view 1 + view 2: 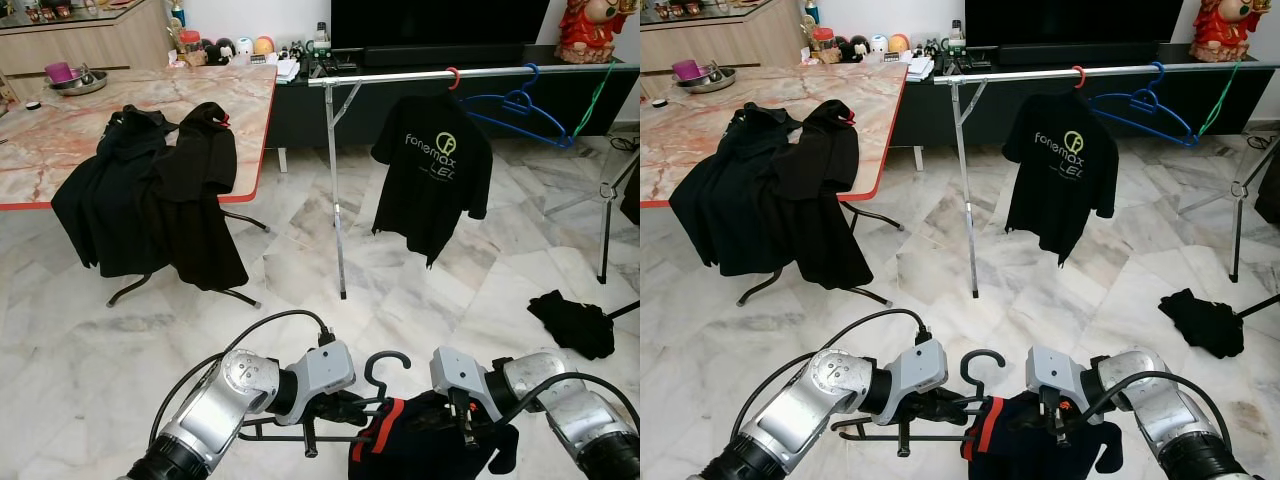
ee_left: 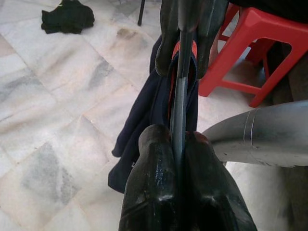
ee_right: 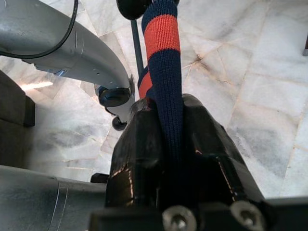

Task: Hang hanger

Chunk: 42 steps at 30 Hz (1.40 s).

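A black hanger (image 1: 385, 365) with its hook up is held low in front of me, a navy shirt (image 1: 420, 452) with a red-striped collar (image 3: 161, 38) draped on it. My left gripper (image 1: 345, 408) is shut on the hanger's bar (image 2: 179, 96). My right gripper (image 1: 465, 420) is shut on the shirt's collar, just right of the hook. Ahead stands a metal clothes rail (image 1: 400, 76), well beyond both grippers.
On the rail hang a black printed T-shirt (image 1: 435, 170) on a red hanger, a blue hanger (image 1: 515, 105) and a green one (image 1: 600, 95). Black clothes (image 1: 150, 190) drape over the marble table (image 1: 120, 95) at left. A black garment (image 1: 572, 322) lies on the floor at right. A red stool (image 2: 260, 48) stands close by.
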### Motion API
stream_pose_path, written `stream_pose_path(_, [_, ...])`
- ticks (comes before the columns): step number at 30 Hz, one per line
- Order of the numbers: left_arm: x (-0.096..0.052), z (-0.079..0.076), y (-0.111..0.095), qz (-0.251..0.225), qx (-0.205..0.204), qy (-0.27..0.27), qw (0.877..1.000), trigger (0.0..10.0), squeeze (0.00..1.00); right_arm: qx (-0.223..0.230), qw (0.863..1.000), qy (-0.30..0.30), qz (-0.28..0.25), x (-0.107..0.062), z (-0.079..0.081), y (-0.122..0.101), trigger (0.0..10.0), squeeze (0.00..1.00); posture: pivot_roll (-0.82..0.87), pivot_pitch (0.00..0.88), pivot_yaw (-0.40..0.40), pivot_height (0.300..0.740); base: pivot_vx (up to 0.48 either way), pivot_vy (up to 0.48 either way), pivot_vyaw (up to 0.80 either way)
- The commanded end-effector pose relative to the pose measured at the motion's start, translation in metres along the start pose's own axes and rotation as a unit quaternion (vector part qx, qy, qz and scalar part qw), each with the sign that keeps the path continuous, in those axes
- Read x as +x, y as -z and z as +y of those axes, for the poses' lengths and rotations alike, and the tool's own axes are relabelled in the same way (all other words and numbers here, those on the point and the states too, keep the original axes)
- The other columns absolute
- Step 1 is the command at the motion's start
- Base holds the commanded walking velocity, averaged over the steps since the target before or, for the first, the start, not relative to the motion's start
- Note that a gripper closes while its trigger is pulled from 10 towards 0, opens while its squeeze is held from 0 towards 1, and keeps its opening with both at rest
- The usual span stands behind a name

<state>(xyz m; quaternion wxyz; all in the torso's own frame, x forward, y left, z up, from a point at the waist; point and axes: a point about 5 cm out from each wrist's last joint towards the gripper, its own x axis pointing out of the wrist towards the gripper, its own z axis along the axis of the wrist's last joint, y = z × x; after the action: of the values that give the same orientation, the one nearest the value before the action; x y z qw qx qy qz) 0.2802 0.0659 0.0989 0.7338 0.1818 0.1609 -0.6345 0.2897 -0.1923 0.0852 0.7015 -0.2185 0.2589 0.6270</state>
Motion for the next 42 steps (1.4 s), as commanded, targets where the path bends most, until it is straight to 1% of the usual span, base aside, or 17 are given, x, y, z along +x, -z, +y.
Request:
stream_pose_path(1, [-0.007,0.008,-0.011,-0.029,0.003,-0.009,1.000,10.0,1.00,-0.007,1.000,-0.010,-0.003,0.004,0.001,-0.002,0.0,0.00,0.09,0.102,0.019,0.740,0.000,0.000,0.00])
stream_pose_path(3, [-0.011,0.004,-0.010,-0.027,-0.001,0.016,1.000,10.0,1.00,-0.007,1.000,-0.014,-0.001,0.004,0.002,-0.001,0.0,0.00,0.09,0.102,0.019,0.740,0.000,0.000,0.00])
stream_pose_path(7, [-0.021,0.006,-0.003,-0.005,0.004,0.019,1.000,10.0,1.00,-0.001,1.000,-0.010,0.007,0.003,0.002,0.003,0.0,0.00,0.09,0.099,0.020,0.740,0.000,0.000,0.00])
stream_pose_path(8, [-0.028,0.007,0.000,0.004,0.006,0.024,1.000,10.0,1.00,0.004,1.000,-0.012,0.011,0.004,0.004,0.007,0.0,0.00,0.10,0.099,0.021,0.740,0.000,0.000,0.00])
stream_pose_path(14, [-0.038,0.009,0.001,0.009,0.004,0.023,1.000,10.0,1.00,0.013,0.999,-0.011,0.027,0.006,0.008,0.016,0.0,0.00,0.10,0.094,0.021,0.740,0.000,0.000,0.00])
stream_pose_path(16, [-0.043,0.012,0.003,0.013,0.002,0.011,1.000,10.0,1.00,0.017,0.999,-0.007,0.038,0.006,0.010,0.022,0.0,0.00,0.10,0.093,0.020,0.740,0.000,0.000,0.00])
stream_pose_path(19, [-0.060,0.022,0.008,0.017,-0.010,-0.034,0.999,10.0,1.00,0.024,0.999,0.004,0.039,0.003,0.012,0.026,0.0,0.00,0.09,0.094,0.020,0.740,0.000,0.000,0.00])
stream_pose_path(20, [-0.070,0.030,0.013,0.017,-0.020,-0.075,0.997,10.0,1.00,0.029,0.999,0.018,0.033,0.000,0.011,0.028,0.0,0.00,0.09,0.095,0.022,0.740,0.000,0.000,0.00])
stream_pose_path(22, [-0.083,0.037,0.023,0.016,-0.043,-0.123,0.991,10.0,1.00,0.037,0.998,0.043,0.031,-0.006,0.010,0.031,0.0,0.00,0.09,0.097,0.024,0.740,0.000,0.000,0.00])
stream_pose_path(27, [-0.093,0.037,0.037,0.009,-0.078,-0.169,0.982,10.0,1.00,0.042,0.997,0.063,0.025,-0.013,0.011,0.034,0.0,0.00,0.09,0.105,0.021,0.740,0.000,0.000,0.00])
stream_pose_path(31, [-0.100,0.038,0.057,0.012,-0.112,-0.233,0.966,10.0,1.00,0.046,0.994,0.097,0.018,-0.022,0.011,0.035,0.0,0.00,0.09,0.110,0.022,0.740,0.000,0.000,0.00])
stream_pose_path(34, [-0.101,0.044,0.071,0.001,-0.140,-0.312,0.940,10.0,1.00,0.040,0.991,0.128,0.023,-0.033,0.007,0.035,0.0,0.00,0.08,0.118,0.023,0.740,0.000,0.000,0.00])
stream_pose_path(36, [-0.100,0.045,0.081,0.011,-0.140,-0.355,0.924,10.0,1.00,0.036,0.984,0.171,0.021,-0.044,-0.002,0.032,0.0,0.00,0.08,0.120,0.025,0.740,0.000,0.000,0.00])
stream_pose_path(39, [-0.100,0.047,0.087,0.012,-0.152,-0.393,0.907,10.0,1.00,0.030,0.979,0.201,0.023,-0.051,-0.007,0.030,0.0,0.00,0.08,0.121,0.026,0.740,0.000,0.000,0.00])
stream_pose_path(40, [-0.102,0.049,0.094,0.016,-0.164,-0.433,0.886,10.0,0.80,0.023,0.973,0.229,0.019,-0.059,-0.012,0.026,0.0,0.00,0.08,0.123,0.030,0.740,0.000,0.000,0.00])
stream_pose_path(41, [-0.101,0.049,0.097,0.018,-0.170,-0.446,0.879,10.0,0.00,0.019,0.971,0.239,0.017,-0.062,-0.014,0.024,0.0,0.00,0.08,0.125,0.033,0.740,0.000,0.000,0.00])
stream_pose_path(42, [-0.101,0.049,0.100,0.019,-0.174,-0.453,0.874,10.0,0.00,0.016,0.969,0.244,0.016,-0.063,-0.015,0.022,0.0,0.00,0.08,0.125,0.033,0.740,0.000,0.000,0.00])
